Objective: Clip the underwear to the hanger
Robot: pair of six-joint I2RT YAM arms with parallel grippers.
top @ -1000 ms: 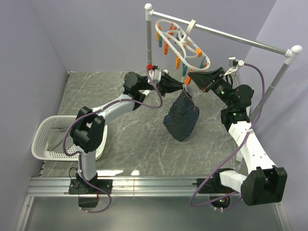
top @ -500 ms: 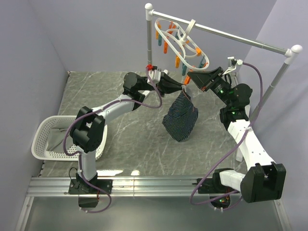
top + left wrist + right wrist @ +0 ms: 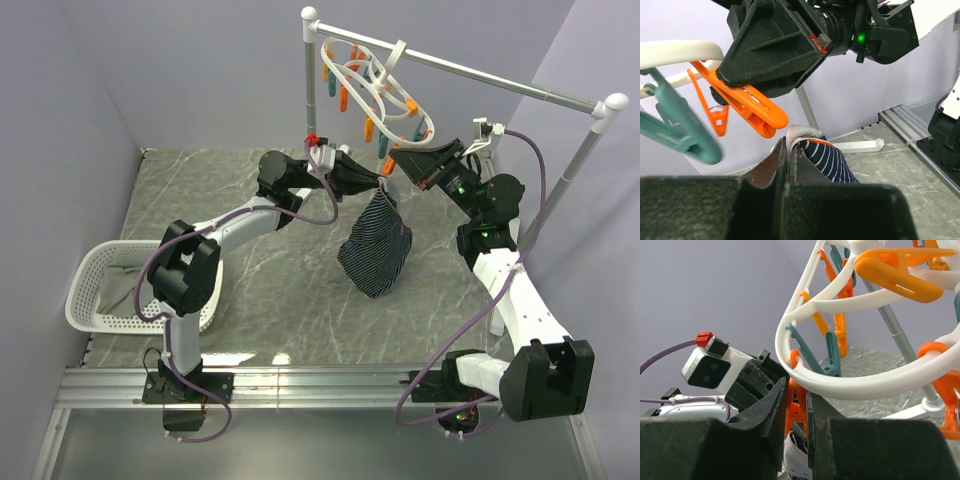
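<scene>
The underwear (image 3: 376,246), navy with thin stripes, hangs below my left gripper (image 3: 384,184), which is shut on its waistband. In the left wrist view the grey band and orange trim (image 3: 810,137) stick out between the shut fingers (image 3: 771,159). The white oval hanger (image 3: 382,88) hangs from the rail with orange and teal pegs. My right gripper (image 3: 396,166) is just under its lower ring, shut on an orange peg (image 3: 796,407) that dangles from the ring (image 3: 850,386). That peg's open tips (image 3: 767,116) sit just above the waistband. The two grippers almost touch.
The grey metal rail stand (image 3: 500,80) crosses the back right, with its post (image 3: 308,80) at the back middle. A white basket (image 3: 92,300) holding a grey-green cloth (image 3: 125,285) sits at the left edge. Purple walls close in the left, back and right.
My right gripper and the peg have barely moved, and the underwear hangs almost as before. Both grips are unchanged.
</scene>
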